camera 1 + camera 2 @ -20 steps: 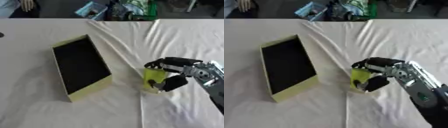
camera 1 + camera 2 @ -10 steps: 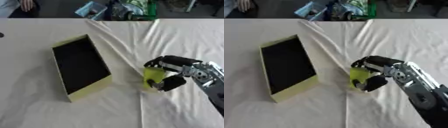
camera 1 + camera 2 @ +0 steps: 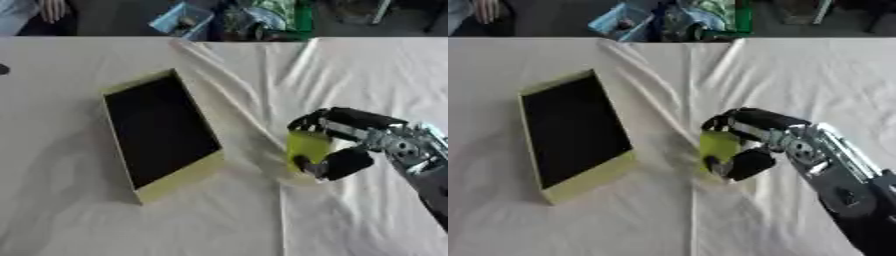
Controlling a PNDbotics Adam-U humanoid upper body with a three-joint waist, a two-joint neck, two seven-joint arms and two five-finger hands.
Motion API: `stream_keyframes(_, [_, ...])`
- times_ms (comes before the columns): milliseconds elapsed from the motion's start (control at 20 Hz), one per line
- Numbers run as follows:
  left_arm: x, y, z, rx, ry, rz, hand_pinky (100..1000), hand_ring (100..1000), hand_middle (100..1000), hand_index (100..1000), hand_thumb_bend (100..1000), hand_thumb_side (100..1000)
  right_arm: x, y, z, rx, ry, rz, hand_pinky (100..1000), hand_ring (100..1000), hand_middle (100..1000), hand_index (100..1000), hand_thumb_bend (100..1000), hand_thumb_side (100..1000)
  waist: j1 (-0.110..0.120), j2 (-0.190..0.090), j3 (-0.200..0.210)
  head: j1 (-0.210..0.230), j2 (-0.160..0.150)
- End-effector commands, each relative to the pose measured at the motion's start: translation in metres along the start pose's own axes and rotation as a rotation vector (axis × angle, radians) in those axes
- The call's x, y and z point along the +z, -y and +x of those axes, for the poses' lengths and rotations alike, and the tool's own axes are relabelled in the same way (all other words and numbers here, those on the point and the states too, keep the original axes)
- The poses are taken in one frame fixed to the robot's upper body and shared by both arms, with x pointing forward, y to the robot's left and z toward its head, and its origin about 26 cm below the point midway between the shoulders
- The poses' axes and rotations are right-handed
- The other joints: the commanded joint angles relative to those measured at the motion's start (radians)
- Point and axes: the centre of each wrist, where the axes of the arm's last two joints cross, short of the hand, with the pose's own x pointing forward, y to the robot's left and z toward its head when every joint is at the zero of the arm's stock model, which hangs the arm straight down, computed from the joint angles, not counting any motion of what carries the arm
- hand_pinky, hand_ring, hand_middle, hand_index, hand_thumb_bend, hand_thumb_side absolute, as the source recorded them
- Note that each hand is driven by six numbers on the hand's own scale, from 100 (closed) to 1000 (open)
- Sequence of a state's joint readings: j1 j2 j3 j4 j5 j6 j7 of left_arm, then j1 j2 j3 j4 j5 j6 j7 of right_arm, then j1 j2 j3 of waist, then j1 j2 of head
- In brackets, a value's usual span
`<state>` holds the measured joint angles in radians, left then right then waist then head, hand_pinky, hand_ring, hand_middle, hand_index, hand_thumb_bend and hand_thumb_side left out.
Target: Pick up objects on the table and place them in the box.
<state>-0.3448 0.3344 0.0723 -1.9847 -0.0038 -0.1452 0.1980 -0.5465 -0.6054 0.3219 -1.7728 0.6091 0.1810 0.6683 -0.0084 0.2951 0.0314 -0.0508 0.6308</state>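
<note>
A yellow-green block (image 3: pixel 307 148) is held just above the white cloth right of the box. My right hand (image 3: pixel 343 140) is curled round it, fingers over its top and thumb low across its near face. The box (image 3: pixel 158 129) is open, with yellow-green walls and a black inside, lying left of centre with nothing seen in it. My right forearm (image 3: pixel 846 175) comes in from the lower right. The left hand shows in neither view.
The white tablecloth (image 3: pixel 350 70) has long creases running from the far middle toward the hand. Coloured clutter (image 3: pixel 254 15) lies beyond the far table edge. A person's hand (image 3: pixel 54 9) rests at the far left corner.
The right hand stays wrapped round the yellow-green block at nearly the same spot; the thumb has shifted slightly. The box has not moved.
</note>
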Motion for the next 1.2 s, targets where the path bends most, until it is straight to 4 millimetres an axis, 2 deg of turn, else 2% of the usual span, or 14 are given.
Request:
stream_keyframes(50, [-0.006, -0.002, 0.007, -0.005, 0.036, -0.01, 509, 687, 681, 667, 100, 650, 0.012, 0.02, 0.005, 0.028, 0.011, -0.052, 604, 338, 385, 702, 100, 248, -0.004, -0.013, -0.001, 0.004, -0.004])
stream_keyframes(100, [-0.006, -0.002, 0.007, -0.006, 0.035, -0.011, 509, 687, 681, 668, 100, 651, 0.014, 0.023, 0.007, 0.032, 0.016, -0.062, 603, 335, 381, 700, 100, 158, -0.004, -0.014, -0.002, 0.004, -0.003])
stream_keyframes(400, [-0.006, -0.002, 0.006, -0.009, 0.033, -0.011, 510, 687, 681, 669, 100, 652, 0.024, 0.042, 0.018, 0.069, 0.039, -0.129, 601, 324, 371, 688, 100, 150, -0.006, -0.022, -0.002, 0.009, 0.003])
stream_keyframes(650, [-0.005, -0.002, 0.006, -0.008, 0.033, -0.014, 512, 686, 680, 670, 100, 656, 0.023, 0.066, 0.04, 0.129, 0.1, -0.197, 605, 316, 366, 679, 100, 150, -0.01, -0.034, 0.0, 0.008, 0.009])
stream_keyframes(700, [-0.005, -0.002, 0.006, -0.008, 0.033, -0.015, 512, 686, 680, 670, 100, 658, 0.021, 0.071, 0.046, 0.142, 0.117, -0.209, 607, 314, 366, 677, 100, 255, -0.011, -0.037, 0.001, 0.007, 0.01])
stream_keyframes(750, [-0.005, -0.002, 0.006, -0.007, 0.033, -0.016, 512, 686, 680, 670, 100, 656, 0.018, 0.075, 0.051, 0.153, 0.132, -0.221, 607, 314, 365, 676, 100, 148, -0.012, -0.038, 0.002, 0.005, 0.011])
stream_keyframes(1000, [-0.005, -0.001, 0.006, -0.003, 0.035, -0.023, 513, 686, 680, 671, 100, 656, -0.003, 0.089, 0.078, 0.202, 0.192, -0.269, 618, 309, 362, 666, 100, 139, -0.014, -0.045, 0.014, -0.007, 0.018])
stream_keyframes(1200, [-0.004, 0.0, 0.006, 0.001, 0.037, -0.023, 514, 686, 679, 671, 100, 653, -0.023, 0.093, 0.094, 0.233, 0.209, -0.309, 620, 305, 360, 664, 100, 142, -0.017, -0.05, 0.023, -0.015, 0.035])
